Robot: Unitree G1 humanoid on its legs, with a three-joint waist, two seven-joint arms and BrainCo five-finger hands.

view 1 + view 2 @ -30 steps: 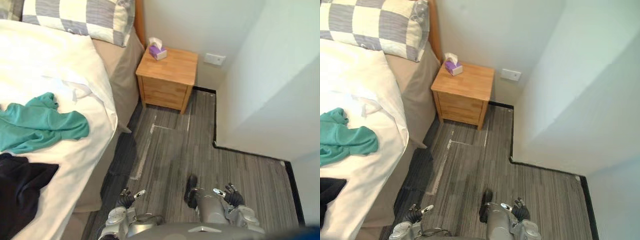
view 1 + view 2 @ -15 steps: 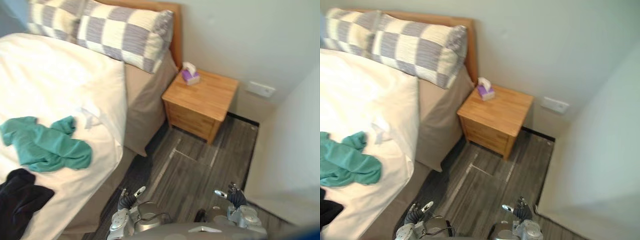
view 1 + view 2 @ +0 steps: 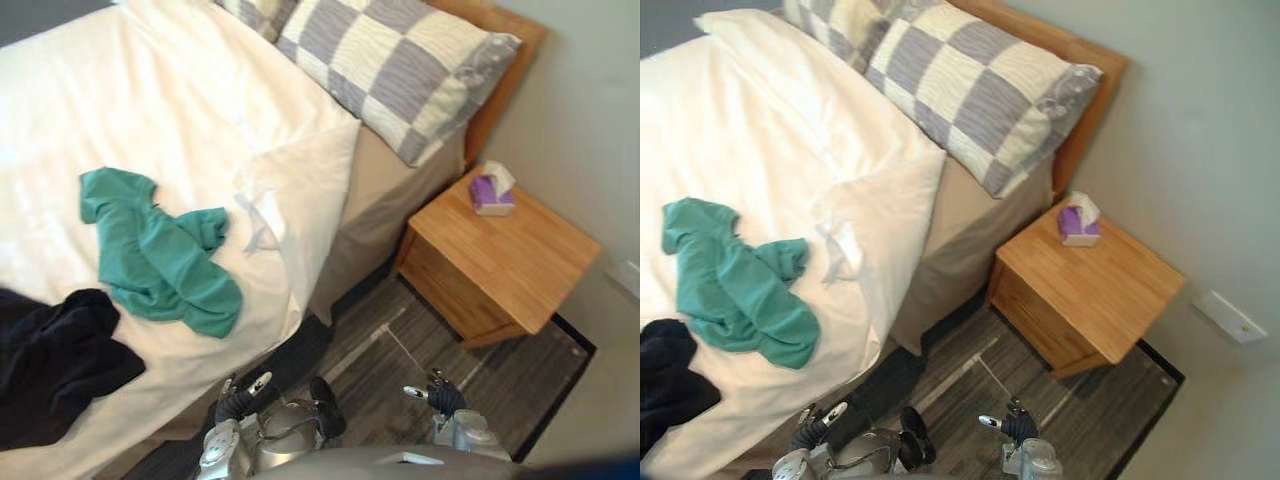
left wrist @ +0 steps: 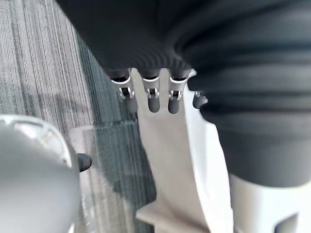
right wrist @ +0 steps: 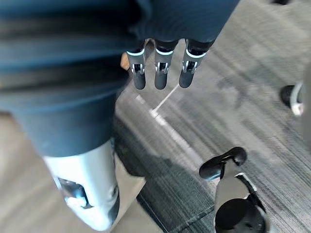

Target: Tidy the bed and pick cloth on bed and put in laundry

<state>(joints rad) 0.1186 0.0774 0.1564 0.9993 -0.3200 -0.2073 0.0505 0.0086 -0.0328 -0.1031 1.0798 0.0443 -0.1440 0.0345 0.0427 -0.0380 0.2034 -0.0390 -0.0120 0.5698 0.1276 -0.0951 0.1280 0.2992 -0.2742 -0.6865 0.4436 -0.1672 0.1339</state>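
Crumpled teal cloth (image 3: 160,255), limp black cloth (image 3: 55,360) on smooth white bed (image 3: 150,100); left hand (image 3: 238,402), right hand (image 3: 440,398) slack-fingered, empty.

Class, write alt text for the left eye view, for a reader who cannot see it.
A green garment and a black garment lie crumpled on a white bed, a checked pillow at its head. Beside it stands a wooden nightstand with a tissue box; the left robot hand and right robot hand hang open and empty above the floor.
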